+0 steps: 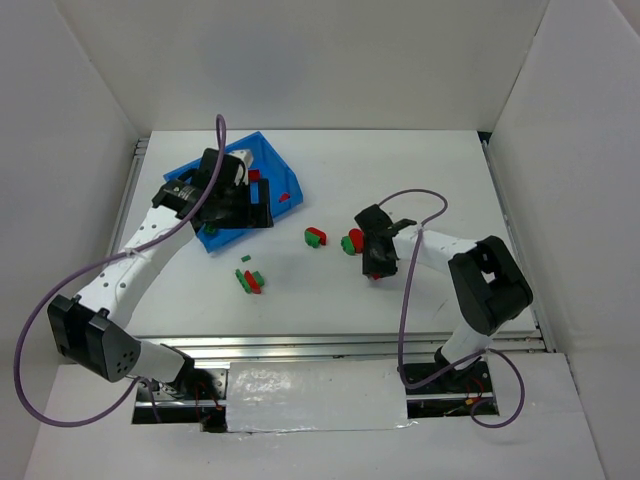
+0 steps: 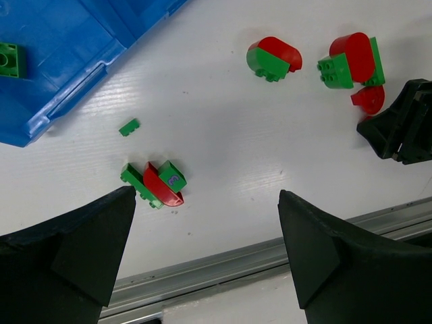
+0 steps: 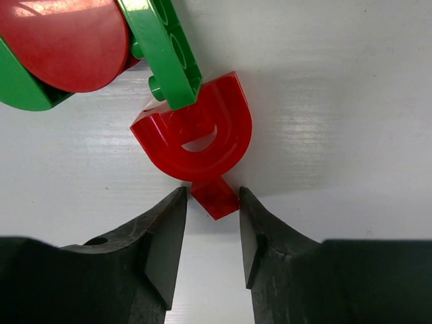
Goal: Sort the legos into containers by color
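The blue bin (image 1: 262, 158) stands at the back left; its corner shows in the left wrist view (image 2: 61, 61) with a green brick (image 2: 12, 59) inside. My left gripper (image 1: 255, 212) hovers over the bin's near edge, open and empty (image 2: 206, 202). My right gripper (image 1: 365, 245) is low on the table, its jaws narrowly apart (image 3: 210, 202) around the small tab of a red rounded lego (image 3: 202, 135). That lego lies against a red-green joined piece (image 3: 64, 40) with a green plate (image 3: 165, 47).
Loose legos on the white table: a red-green pair (image 1: 315, 237), a red-green cluster (image 1: 250, 281) and a tiny green brick (image 1: 241, 259). They also show in the left wrist view: pair (image 2: 273, 57), cluster (image 2: 155, 183), tiny brick (image 2: 129, 127). A metal rail (image 1: 340, 345) runs along the near edge.
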